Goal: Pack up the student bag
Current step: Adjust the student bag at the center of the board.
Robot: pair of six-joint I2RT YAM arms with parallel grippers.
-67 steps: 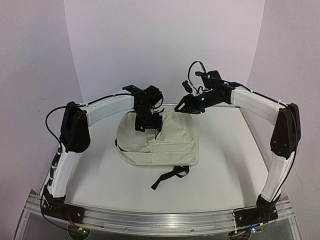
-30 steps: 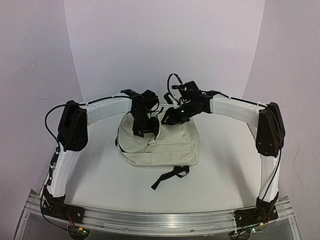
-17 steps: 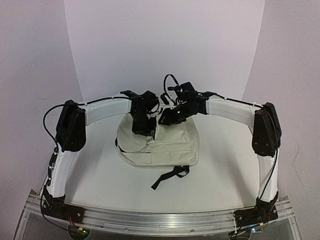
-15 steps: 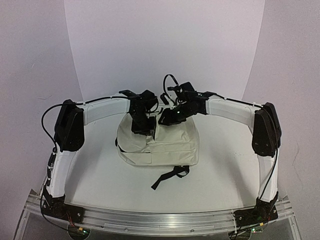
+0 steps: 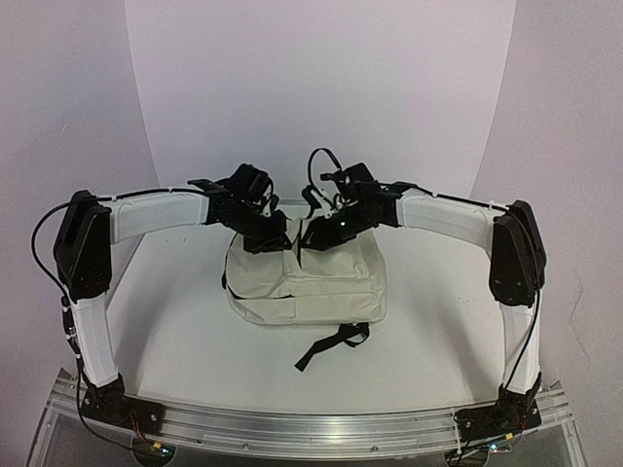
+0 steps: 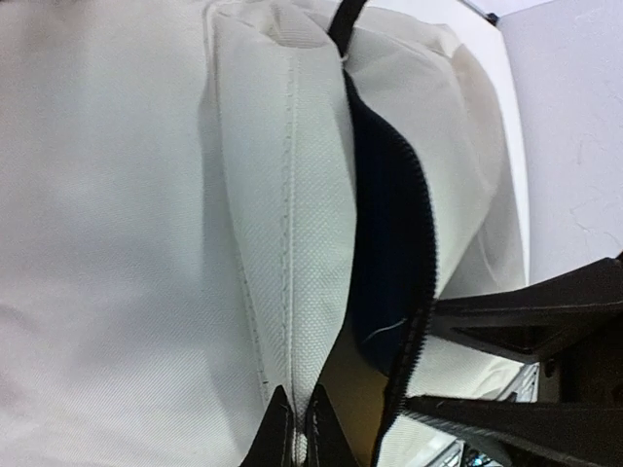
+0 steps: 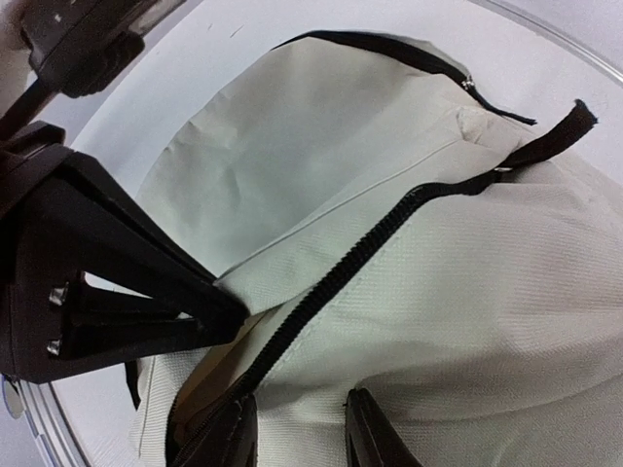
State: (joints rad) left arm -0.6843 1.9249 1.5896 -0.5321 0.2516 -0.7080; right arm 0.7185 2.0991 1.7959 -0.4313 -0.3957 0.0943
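- Left gripper [image 6: 295, 428] is clamped tight, its fingertips pressed together on the cream lip of the student bag [image 6: 127, 243], right beside the black zipper [image 6: 421, 224].
- Just past that pinch the opening gapes, and dark lining [image 6: 384, 224] shows between the two rows of teeth.
- Across the gap sits the right gripper [image 7: 297, 430], fingers part-way apart with nothing held between them. It is at the opposite lip of the student bag [image 7: 321, 165] but does not grip it.
- On the right wrist view, the zipper [image 7: 341, 272] starts beside one of that gripper's fingers. It runs up and away towards a black strap end [image 7: 550, 136] at the bag's top.
- From above, the left gripper [image 5: 275, 236] and right gripper [image 5: 311, 233] nearly meet tip to tip.
- The student bag [image 5: 321, 282] lies flat on the white table [image 5: 438, 321], below both grippers and stretching back towards the arm bases.
- A black strap [image 5: 331, 342] trails off the bag's edge farthest from the grippers.
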